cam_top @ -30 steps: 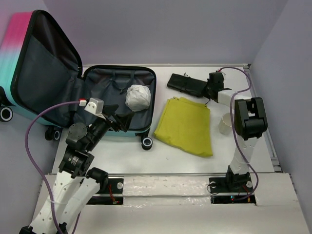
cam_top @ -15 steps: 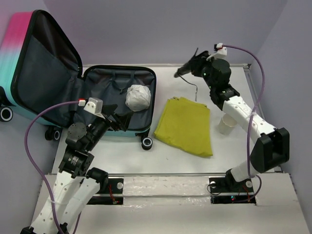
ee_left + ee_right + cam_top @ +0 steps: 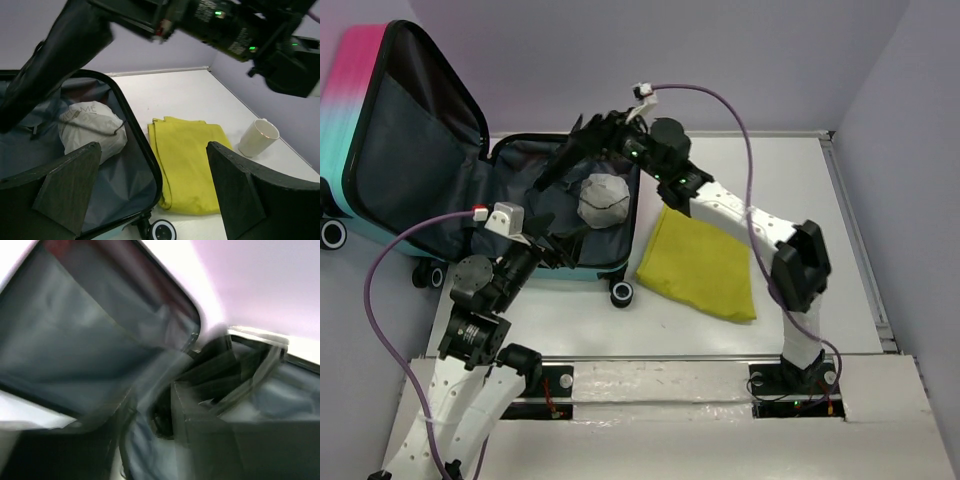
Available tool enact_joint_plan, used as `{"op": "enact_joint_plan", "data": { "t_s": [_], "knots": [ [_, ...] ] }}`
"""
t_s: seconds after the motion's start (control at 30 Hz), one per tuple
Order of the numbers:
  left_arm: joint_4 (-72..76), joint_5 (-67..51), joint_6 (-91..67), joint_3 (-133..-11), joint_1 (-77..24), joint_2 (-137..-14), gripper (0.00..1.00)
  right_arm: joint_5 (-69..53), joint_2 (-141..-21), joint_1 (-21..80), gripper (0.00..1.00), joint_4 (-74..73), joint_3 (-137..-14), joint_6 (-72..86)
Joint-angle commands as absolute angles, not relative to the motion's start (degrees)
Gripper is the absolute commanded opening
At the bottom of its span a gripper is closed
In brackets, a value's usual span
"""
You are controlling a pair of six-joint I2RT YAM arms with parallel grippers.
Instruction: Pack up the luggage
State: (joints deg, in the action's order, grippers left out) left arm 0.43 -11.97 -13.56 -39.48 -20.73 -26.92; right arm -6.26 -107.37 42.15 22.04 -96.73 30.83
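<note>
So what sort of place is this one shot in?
Probably a robot lab booth: plain lilac walls around a white table, two arms bolted at its near edge, and luggage, yellow cloth and cup laid out as props.

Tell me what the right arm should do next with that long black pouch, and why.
Probably open the right gripper and let go: the long black fabric pouch hangs from it over the grey-lined open half of the pink-and-teal hard-shell suitcase, beside the white crumpled bundle, so it should drop inside.
</note>
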Motion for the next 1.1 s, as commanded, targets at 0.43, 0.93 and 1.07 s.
{"op": "enact_joint_plan", "data": {
  "t_s": [0.43,0.93,1.07],
  "knots": [
    [1.85,-10.55,-13.8,-41.84,-20.57,-25.4,0.99,7.12,-99.23,35.51,0.87,-3.87,-92.23,20.22],
    [1.85,-9.93,-13.97,-41.66,-23.99,-25.49,0.99,36.83,-52.12,7.83,0.82,-20.29,-38.77,36.2],
    [1.76,-9.67,-13.8,-41.66,-25.48,-25.05,0.99,37.79,-51.68,7.21,0.79,-25.57,-37.62,40.68]
  ]
}}
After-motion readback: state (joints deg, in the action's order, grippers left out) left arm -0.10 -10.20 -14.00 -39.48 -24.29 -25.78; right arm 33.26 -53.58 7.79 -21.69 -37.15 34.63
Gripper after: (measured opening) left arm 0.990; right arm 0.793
